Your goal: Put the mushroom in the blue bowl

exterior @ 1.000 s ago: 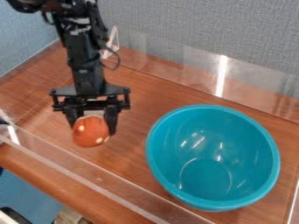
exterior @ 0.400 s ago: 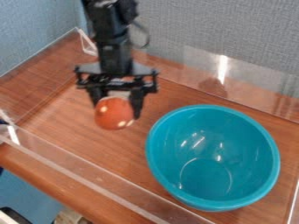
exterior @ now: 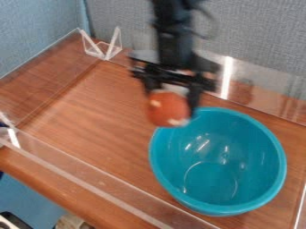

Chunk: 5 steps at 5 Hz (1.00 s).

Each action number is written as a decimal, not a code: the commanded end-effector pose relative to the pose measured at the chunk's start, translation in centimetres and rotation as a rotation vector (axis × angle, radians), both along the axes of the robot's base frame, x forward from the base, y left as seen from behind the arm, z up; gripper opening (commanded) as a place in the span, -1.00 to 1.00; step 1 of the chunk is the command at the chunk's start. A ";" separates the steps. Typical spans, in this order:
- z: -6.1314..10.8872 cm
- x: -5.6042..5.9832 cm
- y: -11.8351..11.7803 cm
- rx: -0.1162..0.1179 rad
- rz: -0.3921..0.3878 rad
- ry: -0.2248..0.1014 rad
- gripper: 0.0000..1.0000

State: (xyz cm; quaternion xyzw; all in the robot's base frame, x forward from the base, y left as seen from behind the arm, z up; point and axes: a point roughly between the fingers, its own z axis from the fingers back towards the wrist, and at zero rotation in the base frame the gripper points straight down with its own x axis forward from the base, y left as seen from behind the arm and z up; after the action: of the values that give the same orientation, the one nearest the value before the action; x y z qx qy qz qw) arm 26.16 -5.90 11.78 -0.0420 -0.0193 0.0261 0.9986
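Reddish mushroom [exterior: 167, 108] in tool [exterior: 170, 100], blue bowl [exterior: 219, 162]

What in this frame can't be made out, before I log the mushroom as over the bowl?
- Gripper: motion-blurred in the only view; finger contact on the mushroom is unclear.
- Mushroom stem: not visible; only the blurred reddish cap shows.
- Arm above the wrist: cut off by the top edge.
- Mushroom versus bowl: one angled view, so whether it hangs inside the rim or just short of it cannot be told.
- Bowl's far wall outside: hidden by its own rim.

reddish-brown mushroom [exterior: 169, 108] held aloft over back-left rim of empty turquoise blue bowl [exterior: 220, 162].
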 end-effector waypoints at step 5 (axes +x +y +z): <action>2.1 -0.3 -2.1 -0.014 -0.096 -0.115 -1.00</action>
State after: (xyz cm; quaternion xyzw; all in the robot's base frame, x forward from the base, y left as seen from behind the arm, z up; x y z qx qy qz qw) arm 25.69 -8.35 12.35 -0.0449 -0.0452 -0.0289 0.9975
